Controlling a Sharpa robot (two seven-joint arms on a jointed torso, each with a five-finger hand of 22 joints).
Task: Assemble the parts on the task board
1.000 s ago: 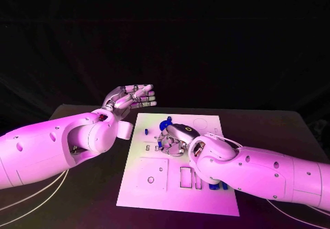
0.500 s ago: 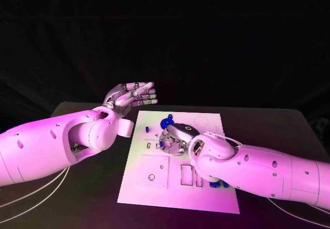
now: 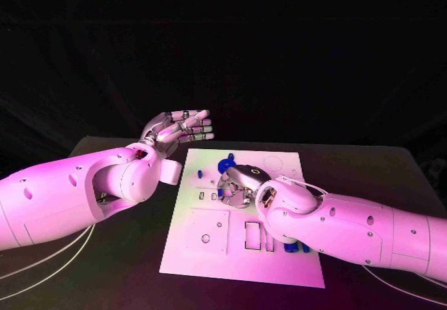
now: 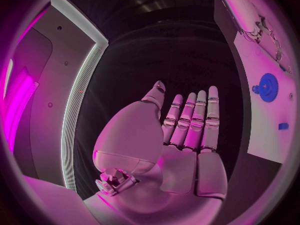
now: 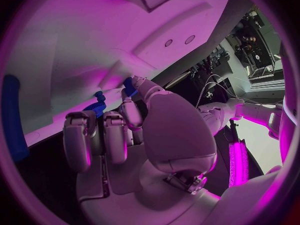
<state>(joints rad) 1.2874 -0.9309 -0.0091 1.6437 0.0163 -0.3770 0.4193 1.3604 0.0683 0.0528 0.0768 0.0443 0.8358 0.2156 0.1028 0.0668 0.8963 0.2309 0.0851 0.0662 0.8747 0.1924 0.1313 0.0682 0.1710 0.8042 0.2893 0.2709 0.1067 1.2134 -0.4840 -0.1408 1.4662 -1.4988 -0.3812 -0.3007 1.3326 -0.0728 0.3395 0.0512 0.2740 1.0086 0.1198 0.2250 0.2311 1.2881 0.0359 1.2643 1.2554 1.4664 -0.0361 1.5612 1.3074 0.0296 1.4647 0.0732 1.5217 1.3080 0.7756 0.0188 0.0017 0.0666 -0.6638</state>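
The right robot hand (image 3: 238,187) is curling down over the middle of the task board (image 3: 210,255) and pinching a small blue part (image 5: 128,86) at its fingertips, while the left robot hand (image 3: 177,132) is hovering spread and empty above the counter (image 3: 121,271) beside the board's far corner, a blue gear (image 4: 268,87) lying on the board.

The right robot hand (image 5: 134,135) is over the white task board (image 5: 81,40). Its fingers (image 5: 115,135) are curled in. The fingertips hold a small blue part (image 5: 129,86) above the board. A blue toothed piece (image 5: 95,108) sits just beside it. A long blue part (image 5: 12,115) lies near the board's edge.
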